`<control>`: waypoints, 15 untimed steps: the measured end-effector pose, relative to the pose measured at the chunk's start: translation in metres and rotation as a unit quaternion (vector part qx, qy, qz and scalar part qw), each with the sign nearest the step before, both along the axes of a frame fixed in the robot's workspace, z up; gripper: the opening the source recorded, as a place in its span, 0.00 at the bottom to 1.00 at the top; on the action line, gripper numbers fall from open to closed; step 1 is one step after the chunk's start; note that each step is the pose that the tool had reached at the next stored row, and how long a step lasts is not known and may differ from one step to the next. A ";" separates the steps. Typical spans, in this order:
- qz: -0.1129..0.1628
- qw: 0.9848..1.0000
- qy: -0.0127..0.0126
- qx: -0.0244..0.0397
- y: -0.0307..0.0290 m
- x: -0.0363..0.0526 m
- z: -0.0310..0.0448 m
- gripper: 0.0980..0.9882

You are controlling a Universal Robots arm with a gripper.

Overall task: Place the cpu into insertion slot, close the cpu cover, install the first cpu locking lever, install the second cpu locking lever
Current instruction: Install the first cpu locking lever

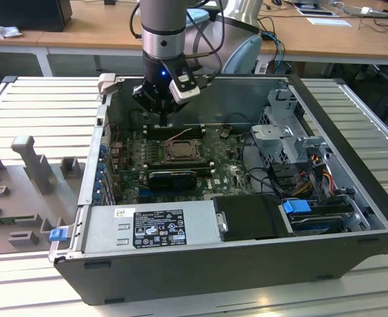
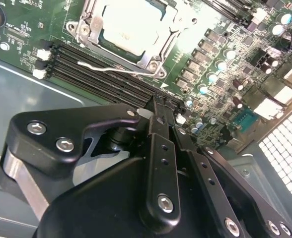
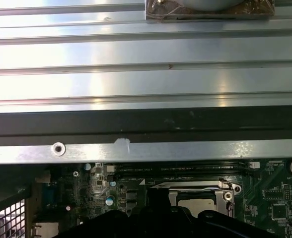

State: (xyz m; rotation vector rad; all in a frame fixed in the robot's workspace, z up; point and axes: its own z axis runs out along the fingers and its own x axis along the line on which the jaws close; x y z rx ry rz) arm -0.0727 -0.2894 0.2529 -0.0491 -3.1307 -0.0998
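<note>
The cpu [image 2: 131, 25] shows its pale square face inside the insertion slot [image 1: 179, 151] on the green motherboard. The cpu cover [image 2: 153, 59], a dull silver frame, lies flat around the chip. A thin wire locking lever [image 2: 106, 68] stands up away from the socket's edge, out over the memory slots; it is not latched. My gripper [image 2: 158, 102] hangs over the memory slots just beside the socket, fingers together with nothing between them. In the exterior view the gripper [image 1: 162, 121] stands behind the socket, near the case's rear wall. The first wrist view catches the socket [image 3: 195, 196] past the case rim.
The open case holds a grey labelled power-supply box [image 1: 151, 226] at the front, a black card [image 1: 174, 177] before the socket, and a drive cage [image 1: 286, 132] with cables [image 1: 313, 175] at the exterior view's right. Long black memory slots [image 2: 86, 74] flank the socket. The case rim [image 3: 146, 151] is close.
</note>
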 end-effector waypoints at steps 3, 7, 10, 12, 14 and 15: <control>0.000 1.000 0.000 0.000 0.0000 0.0022 -0.0006 0.01; 0.000 1.000 0.000 0.000 0.0000 0.0057 -0.0016 0.01; 0.000 1.000 0.000 0.000 0.0000 0.0081 -0.0017 0.01; 0.000 1.000 0.000 0.000 0.0000 0.0095 -0.0017 0.01; 0.000 1.000 0.000 0.000 0.0000 0.0104 -0.0018 0.01; 0.000 1.000 0.000 0.000 0.0000 0.0107 -0.0018 0.01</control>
